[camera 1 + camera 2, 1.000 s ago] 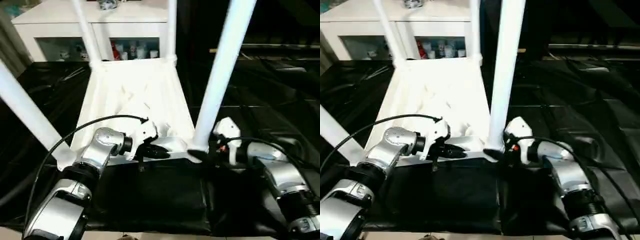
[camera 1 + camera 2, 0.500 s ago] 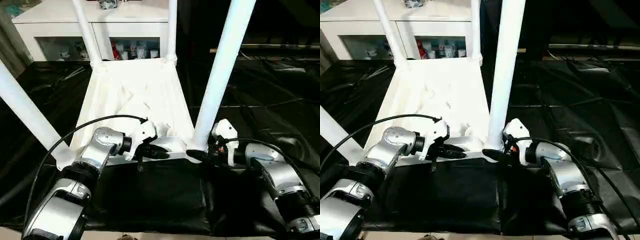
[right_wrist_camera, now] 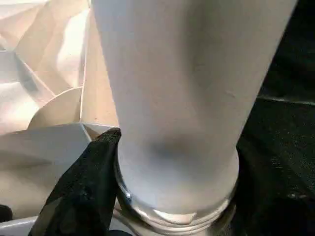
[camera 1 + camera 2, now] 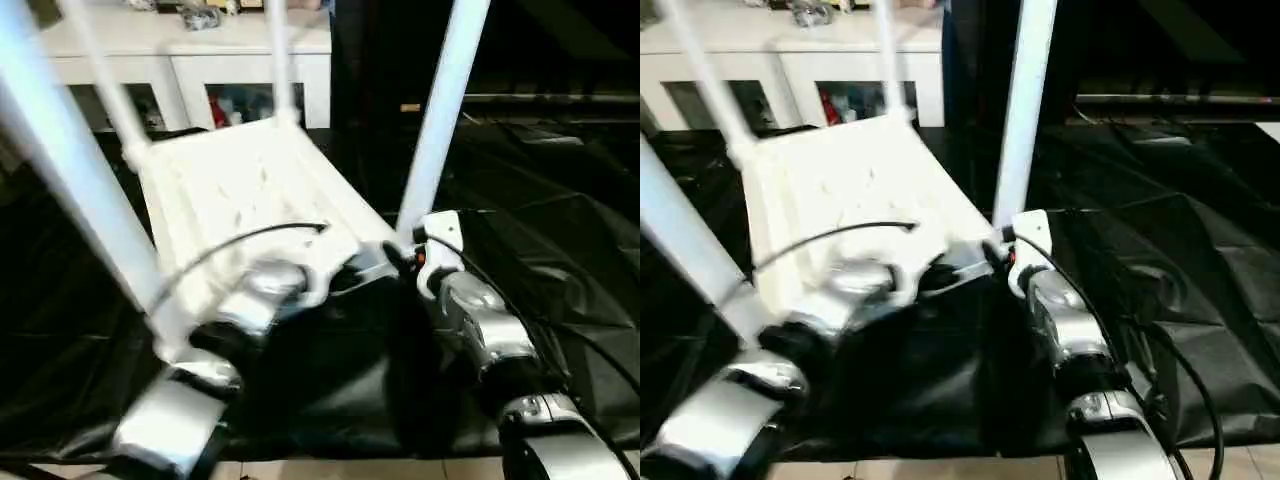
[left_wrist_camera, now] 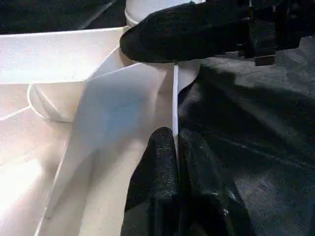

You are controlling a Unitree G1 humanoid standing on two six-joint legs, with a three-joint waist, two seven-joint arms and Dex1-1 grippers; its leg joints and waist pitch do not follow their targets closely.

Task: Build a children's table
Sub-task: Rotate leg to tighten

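Left gripper [image 5: 175, 147] jaws pinched on thin raised rim of upturned white plastic tabletop [image 4: 235, 190]; right gripper [image 3: 162, 196] jaws closed around smooth white tubular leg [image 3: 182, 98] at its socket, black-draped desk [image 4: 560, 260] beneath.

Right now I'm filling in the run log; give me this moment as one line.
table: upside down, four legs up | left end effector: shut on tabletop rim | right end effector: around near-right leg at its socket

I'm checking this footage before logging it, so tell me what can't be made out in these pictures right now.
- Left gripper: motion-blurred in both eye views.
- Leg by the right gripper: its top is cut off by the eye views' upper edge.
- Tabletop: its near rim is hidden behind the left arm in the eye views.
- Items in the cabinet: too small and blurred to identify.
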